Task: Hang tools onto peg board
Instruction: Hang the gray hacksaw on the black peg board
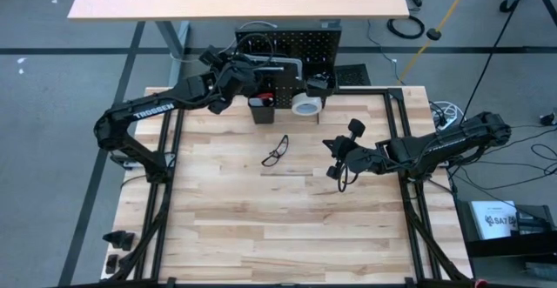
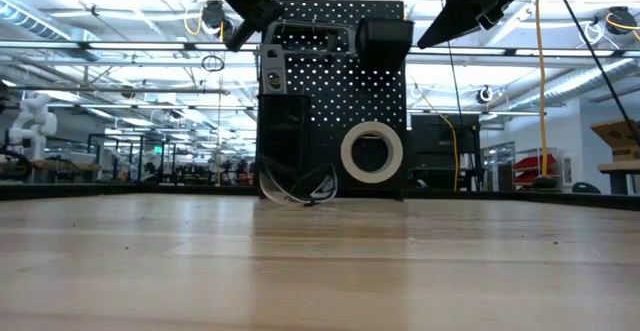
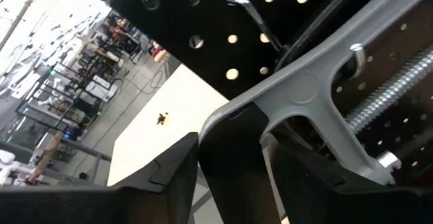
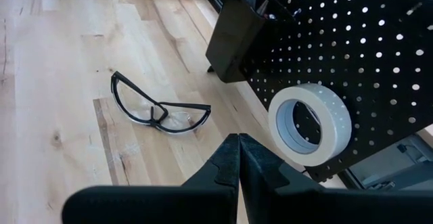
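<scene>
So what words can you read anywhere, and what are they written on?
"TROSSEN": white letters on the dark left robot arm, seen from above.
The white printed card on the floor right of the table: large print looks like "SA7", the rest too small to read.
Black perforated metal peg board, white tape roll: no writing visible.

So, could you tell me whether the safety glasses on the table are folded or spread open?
Folded. The safety glasses lie on the table with both arms folded in.

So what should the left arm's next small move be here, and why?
Probably ease the left gripper back from the peg board: the grey bar clamp already sits against the panel by a hook, and the jaws look loosened.
</scene>
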Available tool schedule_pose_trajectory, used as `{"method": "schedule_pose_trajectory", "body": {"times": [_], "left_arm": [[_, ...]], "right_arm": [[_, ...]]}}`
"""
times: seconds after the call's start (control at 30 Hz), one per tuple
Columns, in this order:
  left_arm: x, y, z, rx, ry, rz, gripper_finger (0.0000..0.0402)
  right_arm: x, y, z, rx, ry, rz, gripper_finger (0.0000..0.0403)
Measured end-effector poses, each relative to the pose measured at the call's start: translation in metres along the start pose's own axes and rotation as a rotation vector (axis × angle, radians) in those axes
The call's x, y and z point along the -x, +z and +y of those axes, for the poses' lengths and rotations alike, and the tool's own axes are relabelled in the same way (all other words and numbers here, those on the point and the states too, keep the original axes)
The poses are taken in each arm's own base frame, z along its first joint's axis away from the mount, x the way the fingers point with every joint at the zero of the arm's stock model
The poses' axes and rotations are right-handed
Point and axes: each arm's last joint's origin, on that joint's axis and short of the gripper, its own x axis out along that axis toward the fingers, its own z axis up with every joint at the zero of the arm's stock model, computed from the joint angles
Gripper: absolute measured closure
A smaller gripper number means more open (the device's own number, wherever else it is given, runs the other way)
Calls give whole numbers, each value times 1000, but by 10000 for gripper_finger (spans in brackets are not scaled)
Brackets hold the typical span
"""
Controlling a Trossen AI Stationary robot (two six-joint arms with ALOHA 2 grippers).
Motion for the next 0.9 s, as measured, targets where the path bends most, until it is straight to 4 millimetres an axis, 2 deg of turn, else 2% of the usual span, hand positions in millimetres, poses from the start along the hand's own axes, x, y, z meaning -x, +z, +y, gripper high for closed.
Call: {"method": "schedule_pose_trajectory", "body": {"times": [0.2,0.9], "left_arm": [[0,1,0,7,-6,-6,206],[2,-1,-1,-45,4,9,202]], "right_arm": [[0,0,0,1,0,0,403],[0,0,0,1,0,0,403]]}}
